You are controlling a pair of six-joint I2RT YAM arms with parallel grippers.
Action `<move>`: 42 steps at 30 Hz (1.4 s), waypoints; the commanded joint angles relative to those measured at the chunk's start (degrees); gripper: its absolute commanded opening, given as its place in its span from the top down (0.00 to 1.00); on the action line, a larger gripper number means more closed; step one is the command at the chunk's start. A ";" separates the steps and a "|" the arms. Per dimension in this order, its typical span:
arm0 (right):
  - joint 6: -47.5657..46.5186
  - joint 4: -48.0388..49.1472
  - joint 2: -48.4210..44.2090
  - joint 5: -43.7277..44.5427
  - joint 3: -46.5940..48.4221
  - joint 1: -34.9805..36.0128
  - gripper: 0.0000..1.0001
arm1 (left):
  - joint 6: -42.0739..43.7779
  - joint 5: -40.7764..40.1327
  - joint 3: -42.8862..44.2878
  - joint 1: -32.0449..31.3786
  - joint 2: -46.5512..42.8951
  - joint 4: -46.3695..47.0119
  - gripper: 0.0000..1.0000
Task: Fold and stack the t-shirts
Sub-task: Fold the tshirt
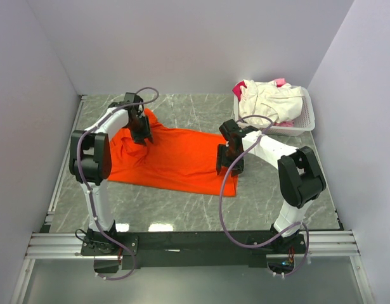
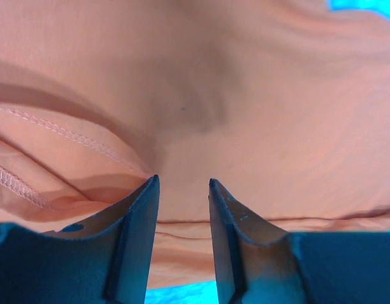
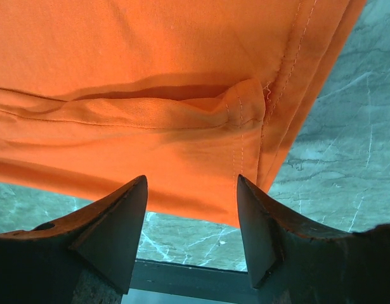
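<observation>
Marble table (image 1: 277,202) — orange t-shirt (image 1: 182,161) beneath left claw (image 2: 182,182), seemingly ungripped.

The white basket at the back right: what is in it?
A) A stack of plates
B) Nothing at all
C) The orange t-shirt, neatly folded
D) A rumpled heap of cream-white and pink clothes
D: the white basket holds a crumpled pile of cream-white and pink clothes, while the orange t-shirt lies spread out on the table outside it.
</observation>
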 commanded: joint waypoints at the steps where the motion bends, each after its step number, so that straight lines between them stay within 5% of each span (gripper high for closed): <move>1: -0.37 0.03 0.52 0.51 2.66 -0.09 0.35 | -1.57 2.39 3.48 -0.17 -5.89 2.69 0.57; 5: -0.54 -0.06 0.79 0.33 3.10 -0.09 0.35 | -4.02 0.38 2.61 0.62 -11.59 4.10 0.53; 13: -1.07 0.12 0.52 0.33 2.66 -0.09 0.35 | -6.58 -0.07 -12.41 12.22 -18.37 7.35 0.53; 22: -2.04 -0.58 0.35 0.68 2.49 -0.26 0.35 | -6.84 2.92 -22.44 16.18 -19.00 12.27 0.54; 42: -2.39 -1.02 0.87 0.60 3.36 -0.62 0.35 | -8.16 7.05 -18.32 13.73 -8.45 18.87 0.54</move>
